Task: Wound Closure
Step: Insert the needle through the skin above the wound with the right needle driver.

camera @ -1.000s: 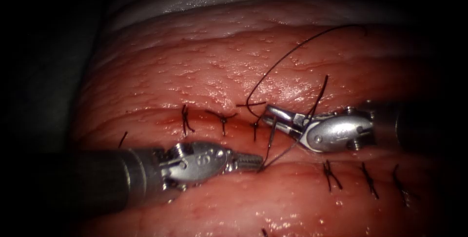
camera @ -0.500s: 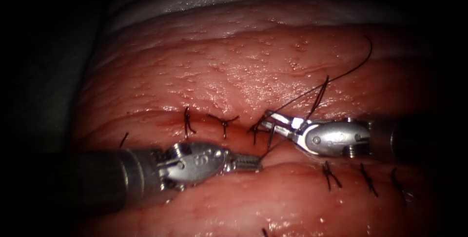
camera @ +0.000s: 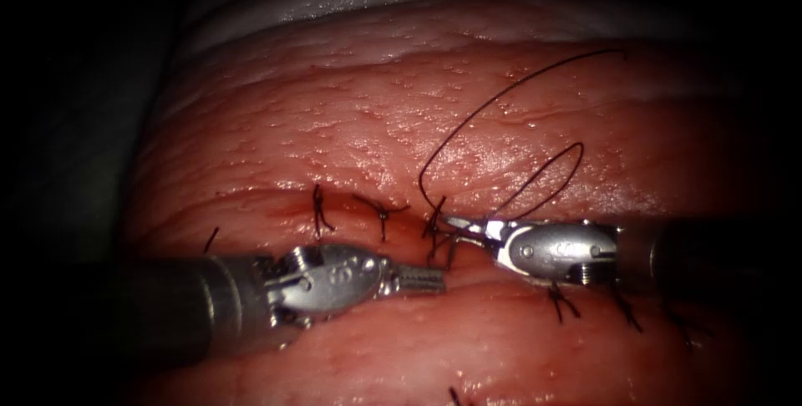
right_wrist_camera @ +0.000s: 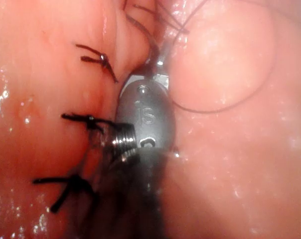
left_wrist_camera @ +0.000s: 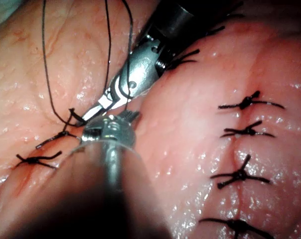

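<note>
Two strands of thread [camera: 579,149] leave the knot [camera: 436,226]. One rises in a long arc over the tissue [camera: 376,122]. The other forms a small closed loop just behind the right end effector [camera: 458,223].

The knot sits on the cut [camera: 351,214], touching the right end effector's tip and just ahead of the left end effector [camera: 434,279]. The needle's position cannot be determined, so whether it is in the tissue cannot be stated.

Right end effector: the jaws are closed on the thread right at the knot, and the small loop runs back from them. Left end effector: the jaws lie together, and short dark strands run from the knot down towards their tip. They are judged to grip the short end, though the contact itself is not clear.

Finished stitches [camera: 318,208] cross the cut beside the left end effector's wrist. More stitches [camera: 560,301] lie close under the right end effector's body.

Step in hand, as judged: a knot is being tied on the stitch between the two tips. The next move calls for even, opposed tension on both strands. Keep the slack loop clear of the neighbouring stitch ends, as snagging there is the main risk.
</note>
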Available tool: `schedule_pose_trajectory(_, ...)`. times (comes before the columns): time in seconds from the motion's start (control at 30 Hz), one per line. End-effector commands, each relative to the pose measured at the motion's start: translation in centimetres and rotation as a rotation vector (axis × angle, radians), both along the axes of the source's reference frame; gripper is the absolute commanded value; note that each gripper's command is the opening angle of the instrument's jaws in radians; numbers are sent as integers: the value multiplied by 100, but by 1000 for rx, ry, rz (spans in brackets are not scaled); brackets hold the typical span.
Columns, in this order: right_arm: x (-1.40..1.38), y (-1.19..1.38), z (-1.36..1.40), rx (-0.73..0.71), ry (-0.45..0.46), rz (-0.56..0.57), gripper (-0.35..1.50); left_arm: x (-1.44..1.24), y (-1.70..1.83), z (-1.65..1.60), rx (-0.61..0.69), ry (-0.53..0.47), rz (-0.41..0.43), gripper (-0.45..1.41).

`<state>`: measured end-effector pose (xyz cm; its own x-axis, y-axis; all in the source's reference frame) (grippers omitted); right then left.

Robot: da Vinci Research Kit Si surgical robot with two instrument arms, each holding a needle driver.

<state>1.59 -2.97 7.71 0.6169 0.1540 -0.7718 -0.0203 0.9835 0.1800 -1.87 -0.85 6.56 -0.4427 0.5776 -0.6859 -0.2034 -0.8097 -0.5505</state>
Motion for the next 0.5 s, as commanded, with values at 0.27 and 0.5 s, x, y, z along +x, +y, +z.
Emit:
schedule_pose_trajectory(0.27,6,71,-67,-38,230,279,-35,-11,3,6,-4,-5,-8,-28)
schedule_pose_trajectory(0.5,7,132,-100,28,327,319,-35,-20,14,-2,-41,-21,-31,-23)
